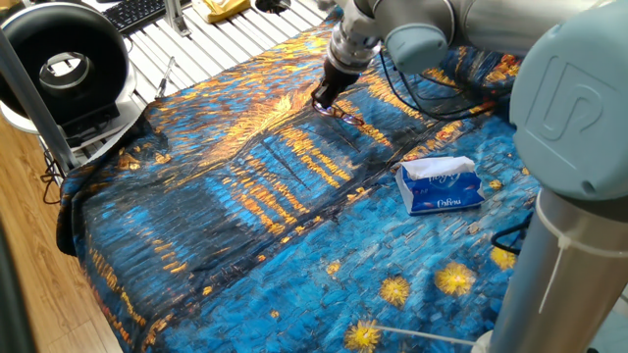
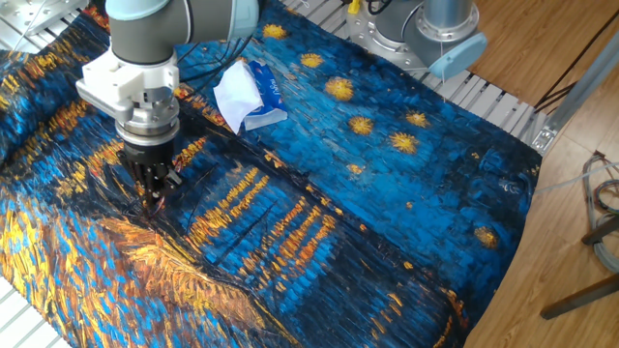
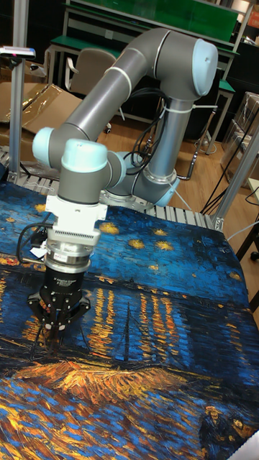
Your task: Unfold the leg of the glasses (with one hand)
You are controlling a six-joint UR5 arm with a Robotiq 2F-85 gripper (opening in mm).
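Note:
The glasses (image 1: 345, 117) lie on the painted cloth (image 1: 245, 226) at the far middle, thin, dark and small, just right of my fingertips. My gripper (image 1: 322, 102) points down at the cloth with its fingers drawn together, apparently pinching the thin leg at the frame's left end. In the other fixed view the gripper (image 2: 155, 197) stands low over the cloth, and the glasses (image 2: 178, 179) show only as faint dark wire beside the fingers. The tall fixed view has the gripper (image 3: 52, 336) closed to a point, and the glasses are too small to pick out there.
A blue tissue pack (image 1: 440, 186) lies right of the glasses, also visible as the tissue pack (image 2: 248, 93). A black round device (image 1: 64, 69) on a white stand sits at the far left corner. Dark cables (image 1: 432, 98) trail behind the arm.

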